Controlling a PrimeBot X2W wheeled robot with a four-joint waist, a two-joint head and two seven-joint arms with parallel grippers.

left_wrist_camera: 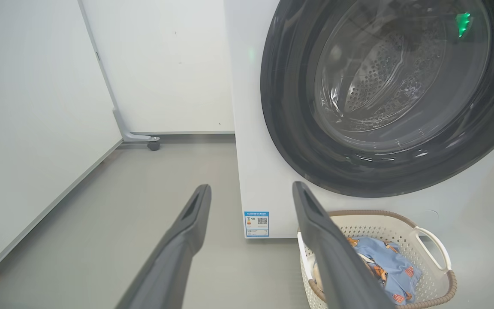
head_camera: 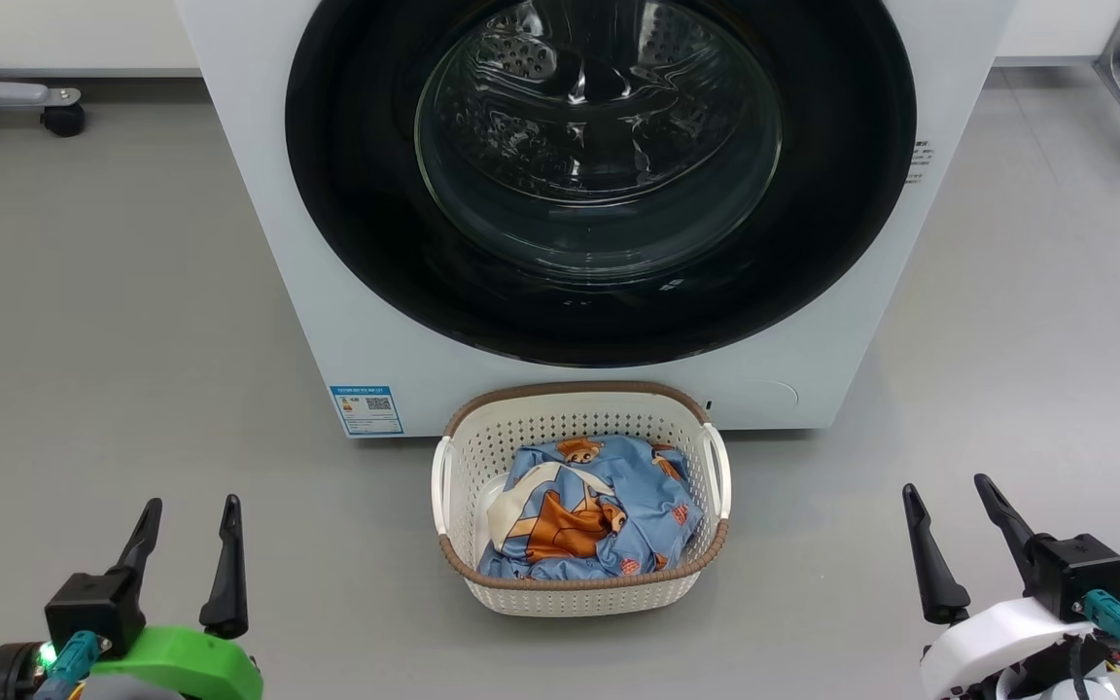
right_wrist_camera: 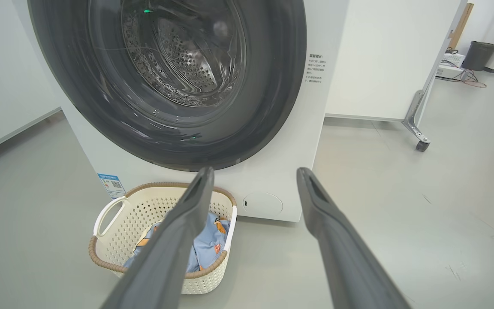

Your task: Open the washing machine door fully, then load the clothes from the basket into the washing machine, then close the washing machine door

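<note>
floor (head_camera: 113, 321) grey | white panels (left_wrist_camera: 165, 64) on castors (left_wrist_camera: 153, 145) | left hand (head_camera: 192, 503), right hand (head_camera: 945, 484) spread wide, empty

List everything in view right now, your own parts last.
washing machine: one, white, straight ahead.
washing machine door: one, black-rimmed glass, shut.
sticker: one, blue, machine's lower left.
basket: one, cream, floor before machine.
clothes: one bundle, blue with orange-brown print, in basket.
caster feet: two, grey, flanking machine.
bin: one, dark, far right.
left gripper: one, dark, open, lower left.
right gripper: one, dark, open, lower right.
</note>
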